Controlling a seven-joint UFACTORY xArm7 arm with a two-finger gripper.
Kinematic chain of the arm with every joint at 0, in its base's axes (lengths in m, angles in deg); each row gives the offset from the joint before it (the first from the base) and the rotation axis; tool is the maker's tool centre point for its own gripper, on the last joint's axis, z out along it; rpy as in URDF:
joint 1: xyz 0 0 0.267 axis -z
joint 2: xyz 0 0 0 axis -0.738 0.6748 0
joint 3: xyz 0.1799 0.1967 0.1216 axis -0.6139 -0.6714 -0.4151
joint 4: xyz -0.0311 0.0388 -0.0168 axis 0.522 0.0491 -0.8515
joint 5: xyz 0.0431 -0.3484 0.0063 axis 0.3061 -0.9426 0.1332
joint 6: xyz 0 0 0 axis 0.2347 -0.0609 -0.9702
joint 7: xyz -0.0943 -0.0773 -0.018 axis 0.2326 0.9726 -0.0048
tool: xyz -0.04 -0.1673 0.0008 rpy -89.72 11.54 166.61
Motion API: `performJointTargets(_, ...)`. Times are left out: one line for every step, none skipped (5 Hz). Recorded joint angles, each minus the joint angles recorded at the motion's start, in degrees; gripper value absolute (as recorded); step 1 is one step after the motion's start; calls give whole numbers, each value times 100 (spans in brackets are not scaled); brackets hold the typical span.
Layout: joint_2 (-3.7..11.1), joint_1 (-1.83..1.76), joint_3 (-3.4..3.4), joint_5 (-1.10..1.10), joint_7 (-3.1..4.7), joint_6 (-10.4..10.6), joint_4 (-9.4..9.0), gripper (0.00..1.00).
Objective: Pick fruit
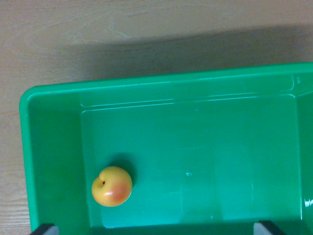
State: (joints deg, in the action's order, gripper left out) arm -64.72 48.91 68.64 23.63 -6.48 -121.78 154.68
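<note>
A small yellow-orange fruit (pixel 112 186) with a red blush, like a peach, lies on the floor of a green plastic bin (pixel 146 83), near the bin's left wall in the wrist view. Only the two dark fingertips (pixel 45 229) of my gripper (pixel 155 228) show, one at the bottom left and one at the bottom right edge. They stand wide apart with nothing between them. The fruit sits up and to the right of the left fingertip, apart from it.
The bin rests on a light wooden table (pixel 98 29), which shows above and left of it. The bin's walls rise around the fruit; its floor to the right of the fruit is bare green plastic.
</note>
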Motion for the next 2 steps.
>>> performJointTargets(21, -15, -14, -5, 32, 117, -91, 0)
performJointTargets(21, -15, -14, -5, 32, 117, -91, 0)
